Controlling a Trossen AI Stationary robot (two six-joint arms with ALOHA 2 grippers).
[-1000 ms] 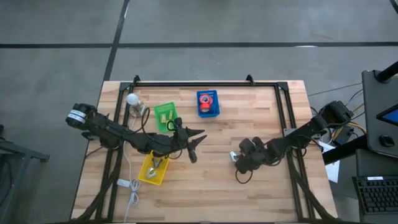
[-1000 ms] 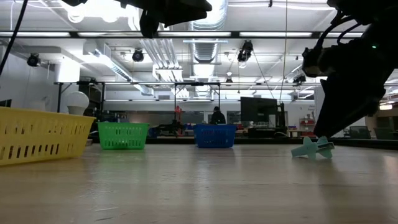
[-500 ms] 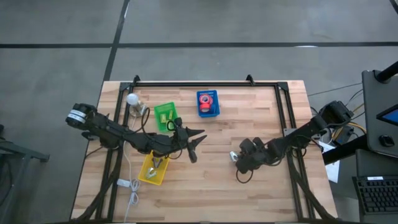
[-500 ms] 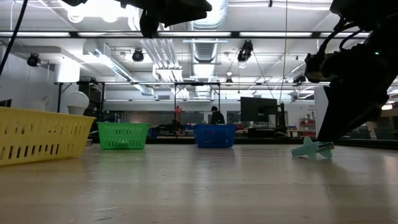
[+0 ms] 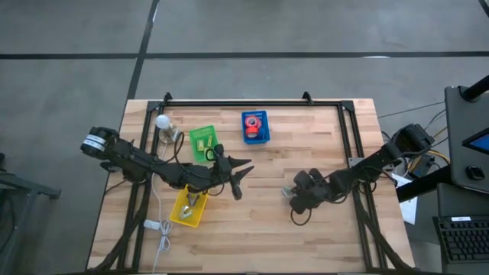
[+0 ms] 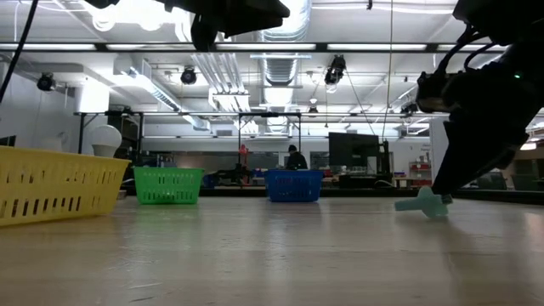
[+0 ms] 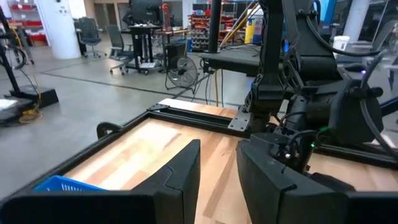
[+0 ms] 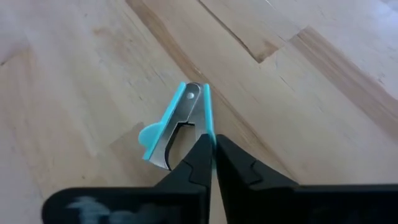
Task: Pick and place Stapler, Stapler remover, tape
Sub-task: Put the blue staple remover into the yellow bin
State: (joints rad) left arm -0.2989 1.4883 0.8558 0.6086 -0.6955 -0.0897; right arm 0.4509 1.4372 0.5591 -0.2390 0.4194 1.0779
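R gripper [image 8: 213,144] pinching staple remover [image 8: 177,124] – on table [image 8: 74,74]

Two matte black jointed arms with looping black cables; the left arm [image 5: 126,156] has a white band at its base.

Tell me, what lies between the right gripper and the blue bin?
Only bare table, in the high view, between the right gripper, shut on the stapler remover, and the blue bin.

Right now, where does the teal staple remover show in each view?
High view: staple remover at the right gripper, right of table centre.
Low view: on the tabletop, far right.
Left wrist view: not visible.
Right wrist view: centre, pinched by the fingers.
Shared landmark: the right gripper.
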